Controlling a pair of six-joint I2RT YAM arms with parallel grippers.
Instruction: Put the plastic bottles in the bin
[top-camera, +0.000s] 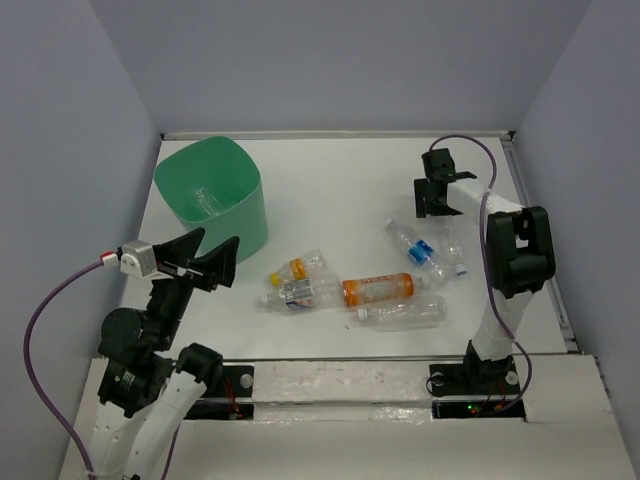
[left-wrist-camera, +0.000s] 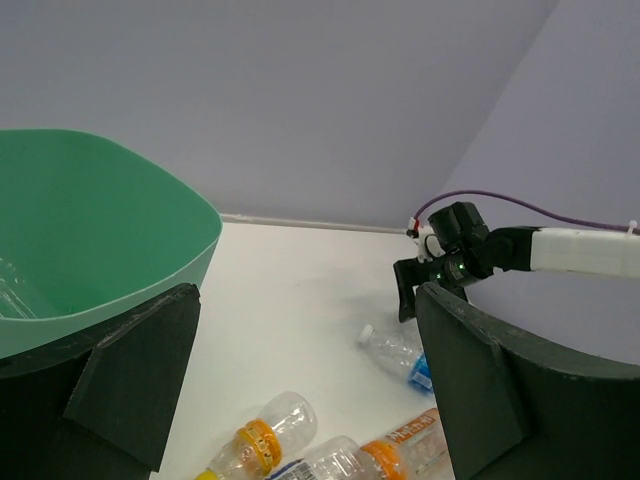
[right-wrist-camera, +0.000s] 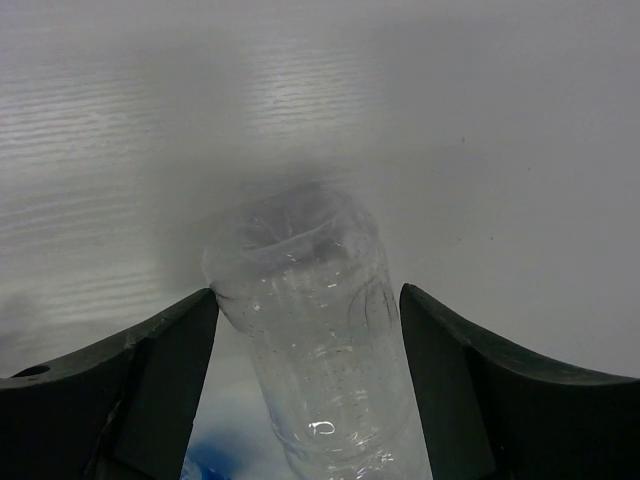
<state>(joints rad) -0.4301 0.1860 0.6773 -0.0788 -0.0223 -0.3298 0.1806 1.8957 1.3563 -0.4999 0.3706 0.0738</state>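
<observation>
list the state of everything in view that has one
bin: upright
binned bottle: lying inside bin
orange bottle: on its side, white cap on
blue-labelled bottle: on its side
yellow-capped bottle: on its side
left gripper: open, empty
right gripper: closed on clear bottle, holding it

We find the tabletop bare between the bin and the right hand, so passage is free there. The bottles lie crowded in the near middle, some touching. Grey walls close the left, far and right sides.
</observation>
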